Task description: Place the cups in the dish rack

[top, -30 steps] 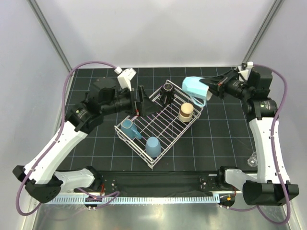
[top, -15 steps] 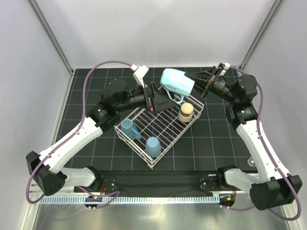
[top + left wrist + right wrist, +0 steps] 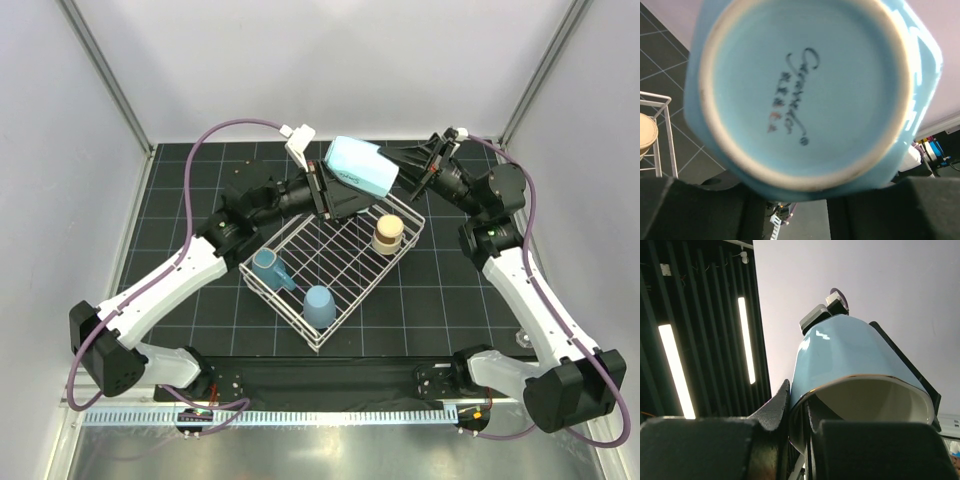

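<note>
My right gripper (image 3: 398,166) is shut on the rim of the pale blue handled mug (image 3: 361,168) and holds it on its side in the air above the far corner of the dish rack (image 3: 340,250). In the right wrist view one finger (image 3: 775,410) lies outside the mug's wall (image 3: 850,360) and the other inside. My left gripper (image 3: 326,192) is open at the mug's base, which fills the left wrist view (image 3: 800,95). In the rack are a blue handled mug (image 3: 268,268), a light blue tumbler (image 3: 319,305) and a beige cup (image 3: 387,233). The small dark cup is hidden.
A clear glass cup (image 3: 522,337) stands on the black gridded mat at the right, beside the right arm. A corner of the rack's wire (image 3: 665,130) and the beige cup (image 3: 646,132) show at the left edge of the left wrist view.
My right gripper has carried the pale blue mug leftward over the rack's far corner. My left gripper has moved right and up to the mug's base.
</note>
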Motion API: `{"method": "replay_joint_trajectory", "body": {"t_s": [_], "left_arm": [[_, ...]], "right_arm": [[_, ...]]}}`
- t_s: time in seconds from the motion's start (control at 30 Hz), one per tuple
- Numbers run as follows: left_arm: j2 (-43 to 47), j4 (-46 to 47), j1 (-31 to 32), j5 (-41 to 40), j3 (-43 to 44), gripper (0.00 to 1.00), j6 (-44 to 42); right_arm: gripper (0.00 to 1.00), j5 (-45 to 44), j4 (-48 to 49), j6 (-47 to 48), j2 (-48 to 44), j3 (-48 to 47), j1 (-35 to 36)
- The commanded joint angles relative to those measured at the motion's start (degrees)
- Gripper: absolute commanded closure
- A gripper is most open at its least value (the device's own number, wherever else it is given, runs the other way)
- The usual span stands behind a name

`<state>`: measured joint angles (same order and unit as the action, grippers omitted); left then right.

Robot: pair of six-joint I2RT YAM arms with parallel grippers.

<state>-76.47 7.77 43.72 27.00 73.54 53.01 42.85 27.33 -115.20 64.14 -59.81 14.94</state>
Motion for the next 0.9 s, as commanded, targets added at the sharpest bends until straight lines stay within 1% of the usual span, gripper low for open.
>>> {"method": "replay_joint_trajectory", "body": {"t_s": [0.0,0.13,0.27,0.3,0.37,0.47,0.6,0.67,0.7,0.73,0.8,0.87], "left_arm": [[1.1,6.5,0.1,-1.4,1.4,0.6,1.7],[1.6,6.3,0.1,-1.4,1.2,0.63,2.1],[1.8,6.7,0.1,-2.0,0.8,0.75,3.2],[1.8,7.4,0.1,-1.8,0.8,0.85,3.6],[1.7,8.5,0.1,-1.7,0.9,1.0,4.5],[1.8,9.3,0.1,-1.7,1.3,1.0,4.9],[3.0,7.7,0.1,-2.0,1.1,1.0,4.5],[4.0,7.3,0.1,-2.1,0.3,1.0,4.1],[4.0,7.3,0.1,-2.1,-0.1,1.0,4.1],[5.0,7.3,0.1,-2.8,-0.5,1.0,3.8],[5.8,7.2,0.1,-3.9,-2.1,0.77,3.2],[6.7,7.7,0.1,-4.8,-2.9,0.53,2.5]], "right_arm": [[0.96,-1.3,9.2,-13.7,-2.5,0.7,0.6],[0.96,-2.5,9.7,-14.7,-3.9,3.0,0.6],[0.96,-2.7,8.8,-14.4,-4.7,3.6,0.8],[0.96,-2.7,8.4,-14.3,-4.9,3.6,0.7],[0.96,-2.5,7.8,-13.9,-5.3,4.0,0.8],[0.96,-2.3,6.8,-13.2,-6.0,4.9,0.8],[0.96,-2.3,6.0,-12.0,-6.7,6.3,0.7],[0.96,-4.7,7.9,-15.5,-7.7,8.9,0.7],[0.96,-5.1,7.9,-15.5,-7.8,9.2,0.7],[0.96,-5.5,8.6,-18.0,-7.8,9.4,0.9],[0.96,-6.9,10.6,-20.6,-8.1,9.4,0.8],[0.96,-7.7,9.6,-22.2,-8.6,8.5,0.9]]}}
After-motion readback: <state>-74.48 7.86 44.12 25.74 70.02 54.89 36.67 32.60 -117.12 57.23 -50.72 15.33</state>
